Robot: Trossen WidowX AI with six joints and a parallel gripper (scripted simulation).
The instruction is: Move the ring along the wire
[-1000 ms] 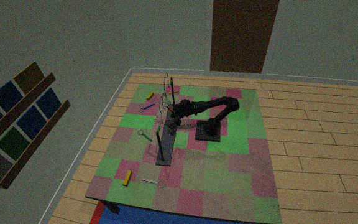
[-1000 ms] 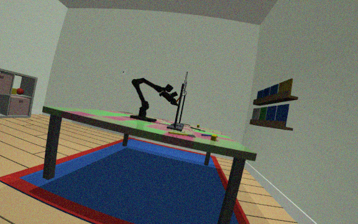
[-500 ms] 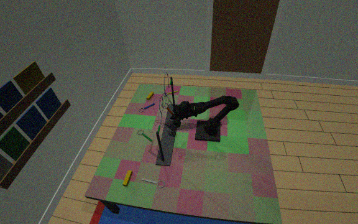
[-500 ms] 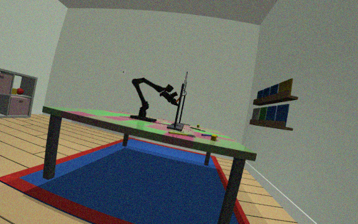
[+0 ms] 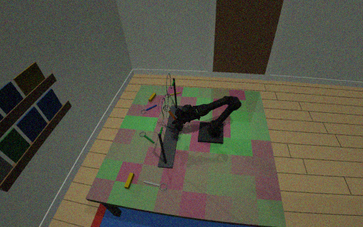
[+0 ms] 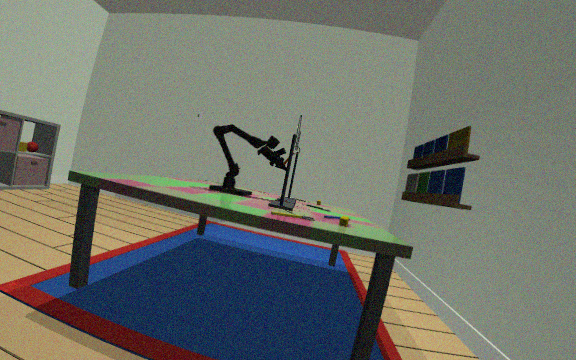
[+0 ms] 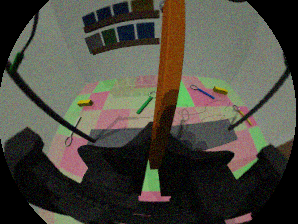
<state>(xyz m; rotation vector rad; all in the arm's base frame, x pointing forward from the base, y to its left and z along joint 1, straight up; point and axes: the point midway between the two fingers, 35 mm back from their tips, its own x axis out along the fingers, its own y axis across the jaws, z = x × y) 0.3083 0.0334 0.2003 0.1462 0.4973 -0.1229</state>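
No lettering, label, brand, number or sign can be read in any of the three views.

We see four loose ring-wands on the counter (image 5: pixel 200 176) (image 6: pixel 168 189): blue wand (image 5: pixel 150 108) (image 7: pixel 205 93), green wand (image 5: pixel 149 139) (image 7: pixel 145 105), white-grey wand (image 5: pixel 151 183), yellow wand (image 5: pixel 175 93) (image 6: pixel 288 214) (image 7: pixel 245 118). Two yellow blocks (image 5: pixel 129 180) (image 5: pixel 152 96), well apart; one lies near the white-grey wand, the other near the blue one. On the wall we have two brown shelves (image 5: pixel 36 145) (image 6: pixel 443 161) with mostly blue panels, plus green and yellow ones. Blue rug (image 5: pixel 156 219) (image 6: pixel 193 285), red border, under the counter. Grey cubby unit (image 6: pixel 54 156) has pink bins and a red ball (image 6: pixel 32 147). Brown door panel (image 5: pixel 247 34) on another wall.
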